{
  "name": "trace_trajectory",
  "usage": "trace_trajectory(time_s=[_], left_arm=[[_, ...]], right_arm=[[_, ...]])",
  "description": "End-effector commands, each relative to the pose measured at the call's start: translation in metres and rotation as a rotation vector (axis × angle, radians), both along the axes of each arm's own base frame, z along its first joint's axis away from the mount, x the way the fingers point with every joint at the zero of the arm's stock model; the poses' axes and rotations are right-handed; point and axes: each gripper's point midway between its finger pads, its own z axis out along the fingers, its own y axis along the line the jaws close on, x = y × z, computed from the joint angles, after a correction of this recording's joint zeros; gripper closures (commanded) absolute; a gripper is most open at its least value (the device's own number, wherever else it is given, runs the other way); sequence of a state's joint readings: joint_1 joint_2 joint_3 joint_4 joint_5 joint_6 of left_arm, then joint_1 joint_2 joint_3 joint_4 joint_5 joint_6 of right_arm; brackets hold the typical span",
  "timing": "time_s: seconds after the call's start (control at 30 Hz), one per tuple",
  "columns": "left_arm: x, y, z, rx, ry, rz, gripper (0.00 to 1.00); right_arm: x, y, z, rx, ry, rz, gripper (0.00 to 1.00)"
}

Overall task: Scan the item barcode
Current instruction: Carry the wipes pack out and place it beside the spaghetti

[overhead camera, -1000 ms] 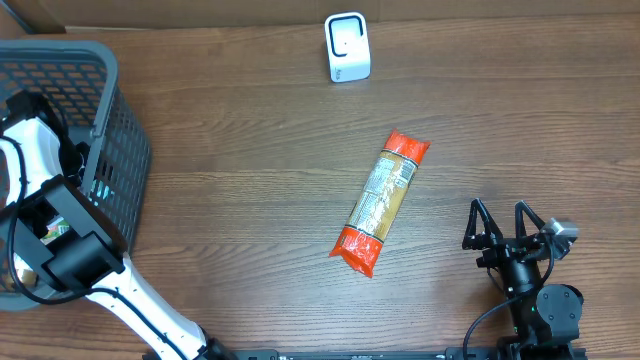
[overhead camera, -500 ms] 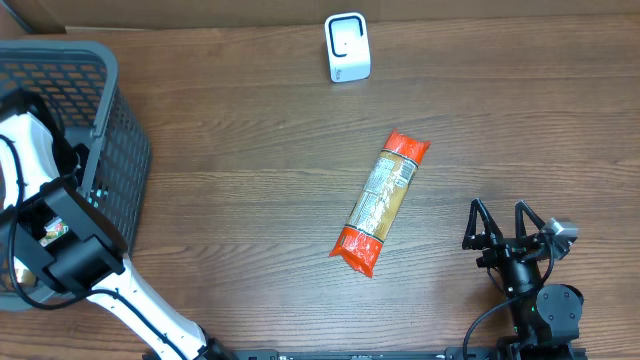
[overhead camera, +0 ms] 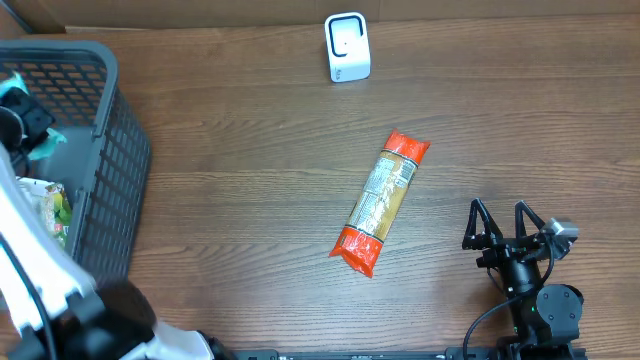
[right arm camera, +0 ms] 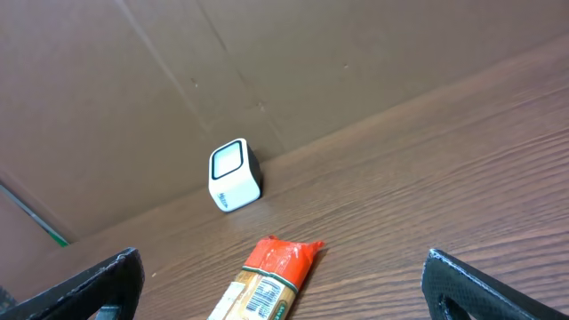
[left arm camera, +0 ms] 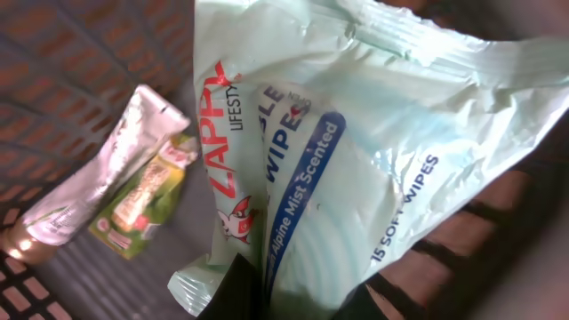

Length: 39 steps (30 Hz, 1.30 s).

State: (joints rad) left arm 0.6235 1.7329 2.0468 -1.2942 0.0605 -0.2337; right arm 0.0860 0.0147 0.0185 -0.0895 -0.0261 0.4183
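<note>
Wood-grain table [overhead camera: 250, 200], cardboard wall [right arm camera: 133, 89] behind — your left gripper [left arm camera: 298, 298] pinches the wipes pack [left arm camera: 356, 133] above the basket [overhead camera: 110, 170]; right gripper [overhead camera: 500, 210] spread wide.

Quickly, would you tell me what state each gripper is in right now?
Left gripper: closed on the pale green plastic pack of wipes.
Right gripper: open, holding nothing.

A dark brown wooden table [overhead camera: 230, 190] with lengthwise grain fills the view. Along the table's far edge stands a creased brown cardboard wall [right arm camera: 293, 53].
</note>
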Motion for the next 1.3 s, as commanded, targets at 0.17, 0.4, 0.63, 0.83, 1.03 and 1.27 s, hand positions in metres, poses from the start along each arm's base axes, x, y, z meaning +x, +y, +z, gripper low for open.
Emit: trace_trajectory(time_s=[0.17, 0.4, 0.63, 0.83, 1.03, 1.27], left_arm=[[-0.038, -0.084, 0.117, 0.093, -0.322, -0.170, 0.96], [-0.043, -0.181, 0.124, 0.090, -0.323, -0.499, 0.96], [-0.034, -0.275, 0.065, -0.019, -0.161, -0.811, 0.96], [-0.033, -0.341, -0.026, -0.107, 0.016, -0.980, 0.96], [-0.042, -0.377, -0.128, -0.178, 0.161, -1.009, 0.96], [-0.058, -0.415, -0.216, -0.204, 0.257, -1.050, 0.96]], right_arm=[[0.000, 0.001, -0.001, 0.000, -0.008, 0.006, 0.00], [0.000, 0.001, -0.001, 0.000, -0.008, 0.006, 0.00], [0.000, 0.001, -0.001, 0.000, -0.008, 0.006, 0.00], [0.000, 0.001, -0.001, 0.000, -0.008, 0.006, 0.00], [0.000, 0.001, -0.001, 0.000, -0.008, 0.006, 0.00], [0.000, 0.001, -0.001, 0.000, -0.008, 0.006, 0.00]])
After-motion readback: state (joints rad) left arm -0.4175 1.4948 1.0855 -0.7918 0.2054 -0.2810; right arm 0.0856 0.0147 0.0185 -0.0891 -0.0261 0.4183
